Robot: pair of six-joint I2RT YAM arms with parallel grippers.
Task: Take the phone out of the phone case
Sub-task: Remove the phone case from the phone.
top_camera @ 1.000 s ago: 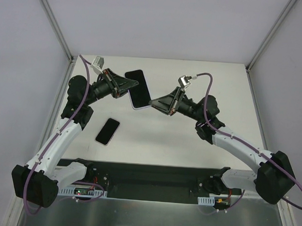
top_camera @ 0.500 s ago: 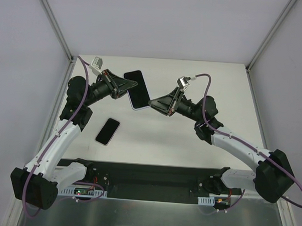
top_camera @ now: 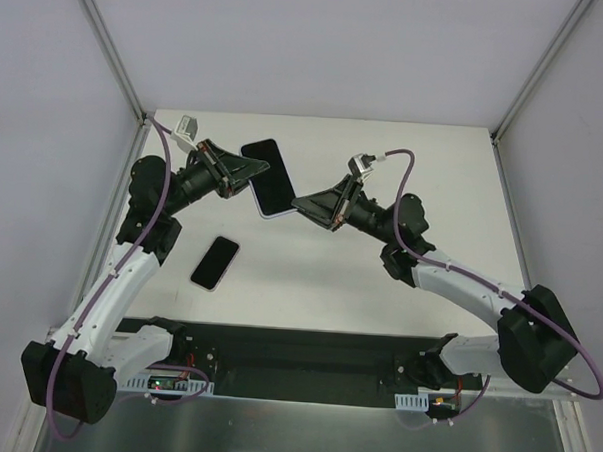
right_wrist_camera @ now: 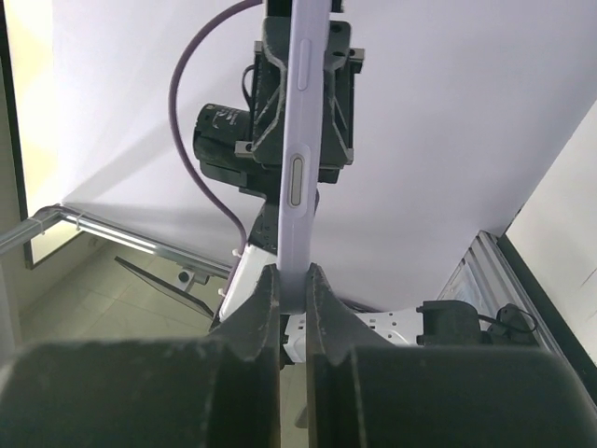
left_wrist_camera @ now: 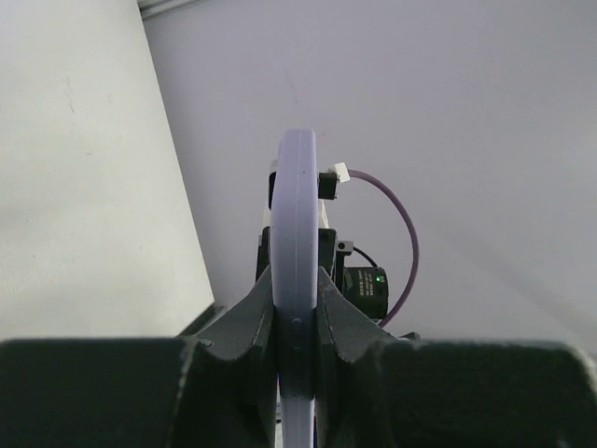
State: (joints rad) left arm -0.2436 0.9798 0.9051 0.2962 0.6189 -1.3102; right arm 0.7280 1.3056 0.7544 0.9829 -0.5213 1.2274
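A phone with a dark screen in a lilac case (top_camera: 267, 177) is held in the air between both arms, above the table's back middle. My left gripper (top_camera: 252, 174) is shut on its left edge. My right gripper (top_camera: 295, 203) is shut on its lower right corner. In the left wrist view the lilac case edge (left_wrist_camera: 295, 233) stands upright between my left gripper's (left_wrist_camera: 296, 322) dark fingers. In the right wrist view the case edge with its side button (right_wrist_camera: 300, 140) rises from my right gripper (right_wrist_camera: 293, 289). The phone sits inside the case.
A second dark phone (top_camera: 215, 263) lies flat on the white table (top_camera: 309, 276) at the near left, below my left arm. White walls and metal posts enclose the table. The black base rail (top_camera: 296, 351) runs along the near edge.
Both arms have shifted the held phone slightly to the left and back. My left grip is unchanged; my right gripper has closed further. The phone on the table has not moved.
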